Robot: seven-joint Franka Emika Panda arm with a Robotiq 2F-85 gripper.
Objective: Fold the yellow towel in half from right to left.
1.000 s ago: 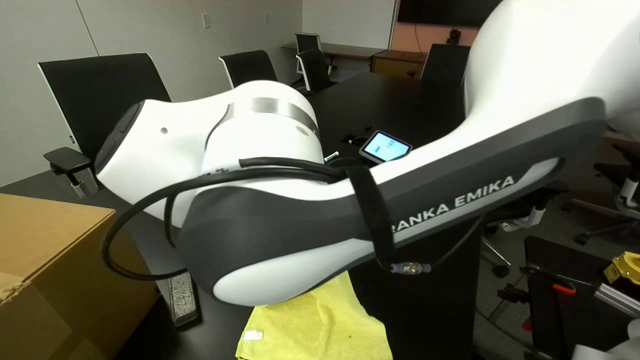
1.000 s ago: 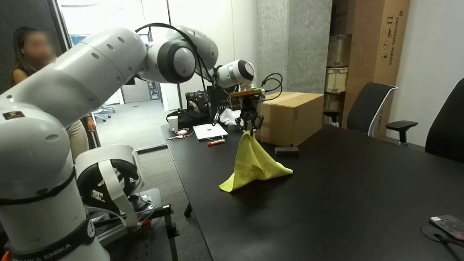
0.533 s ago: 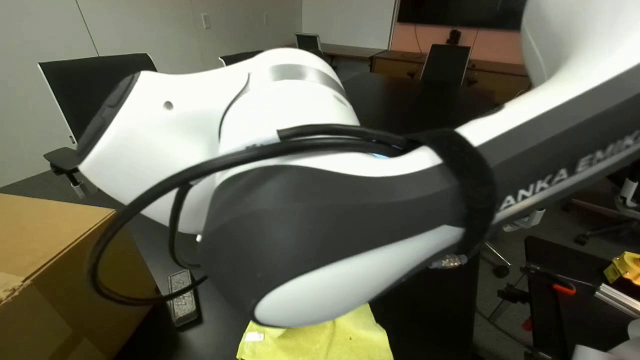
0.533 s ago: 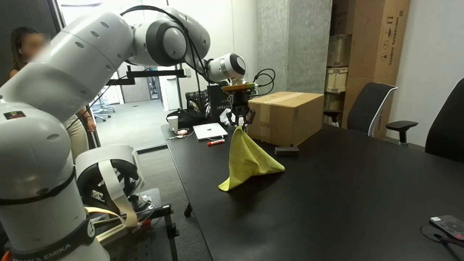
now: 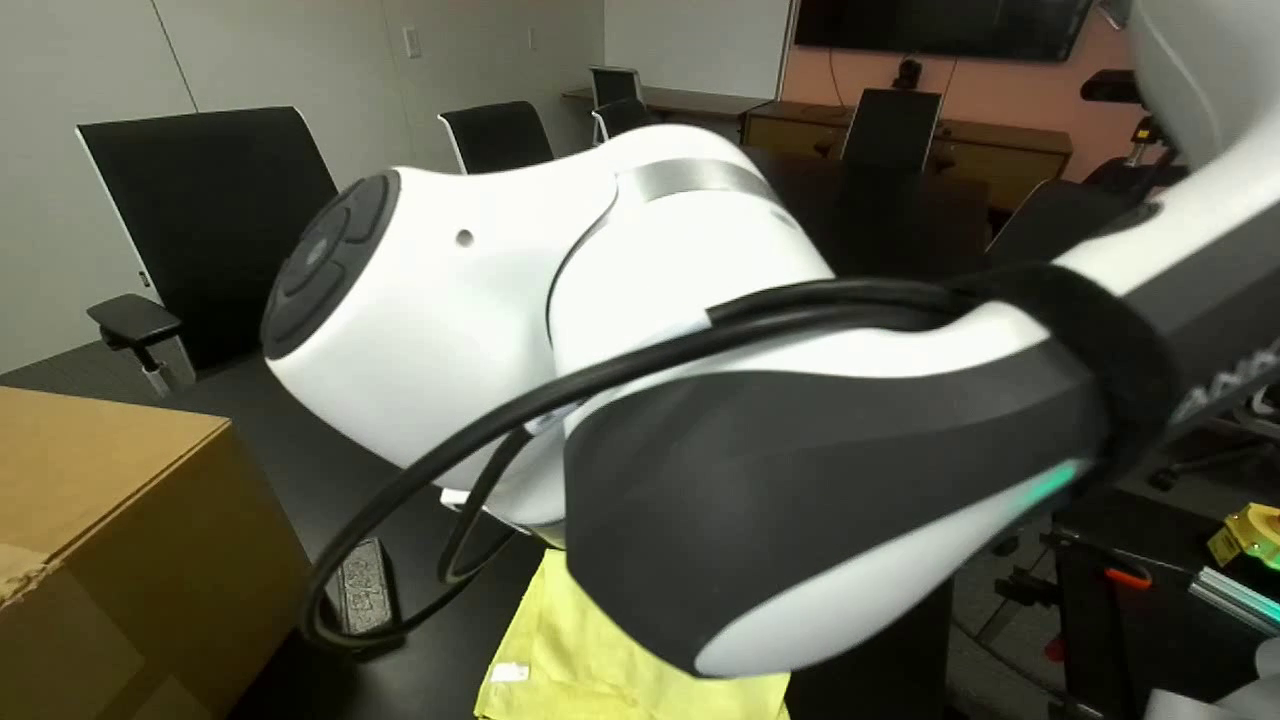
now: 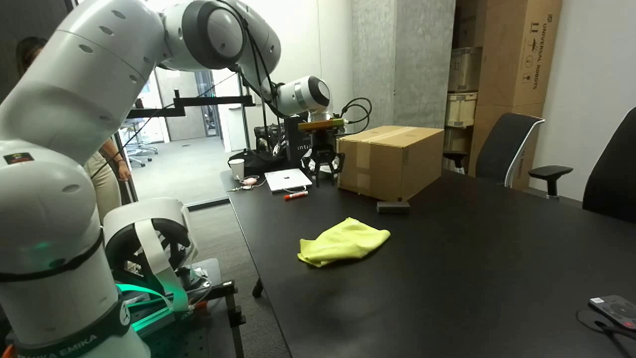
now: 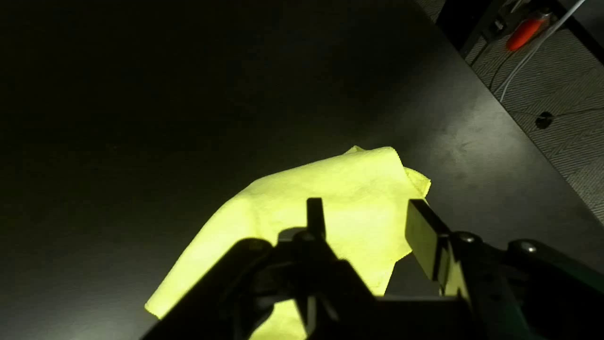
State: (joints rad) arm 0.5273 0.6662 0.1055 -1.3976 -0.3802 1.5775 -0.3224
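The yellow towel (image 6: 343, 241) lies crumpled and folded over on the dark table, with a raised ridge in an exterior view. It also shows partly in another exterior view (image 5: 590, 650), where the arm covers some of it. In the wrist view the towel (image 7: 330, 189) lies below the fingers, with a small corner sticking out at its right. My gripper (image 6: 325, 178) is open and empty above the table, over the towel. In the wrist view the gripper's fingers (image 7: 366, 210) stand wide apart with nothing between them.
A tan cardboard box (image 6: 390, 161) stands behind the towel, close to the gripper. A small dark eraser block (image 6: 393, 207) lies before it. A red marker (image 6: 296, 196), a silver laptop (image 6: 288, 180) and a white cup (image 6: 237, 169) are at the back left. The table edge (image 6: 263, 278) runs along the left.
The gripper held up a corner of the towel earlier. It has opened and let go, and the towel has dropped onto the table. The arm has moved left and back in an exterior view.
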